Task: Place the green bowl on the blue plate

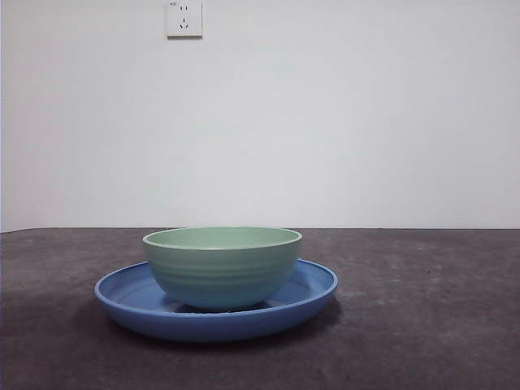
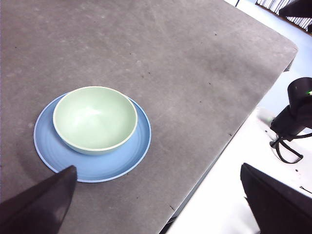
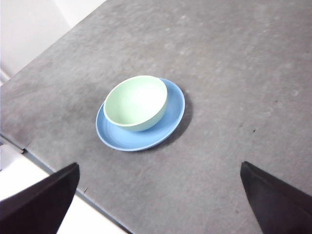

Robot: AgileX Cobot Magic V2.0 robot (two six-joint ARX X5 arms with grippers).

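**A:** Going from the left across the front view, what does the table carry?

**B:** The grey table is bare at the left, then comes the blue plate, and the green bowl stands upright inside it. The bowl is not in the exact middle. In the left wrist view it sits toward the plate's 12 o'clock, so the widest band of blue shows near 6 o'clock. To the right there is only table again. On the wall above, near 12 o'clock, there is a white socket.

**B:** And the arms?

**A:** Both are high and well apart from the dishes. The left gripper has its jaws spread wide and holds nothing. The right gripper is the same, spread and empty. Neither one appears in the front view.

**B:** So which step is in hand?

**A:** By judgement the placing is finished, because the bowl's foot rests flat on the plate and nothing touches it. What is left is only to keep away. To do this well, each arm should hold its height and not sweep low over the rim of the bowl, since a touch could push the bowl further toward the plate's raised edge.

**B:** Is there any risk now?

**A:** Little, it seems. The bowl is narrower than the plate and stays fully within the rim.
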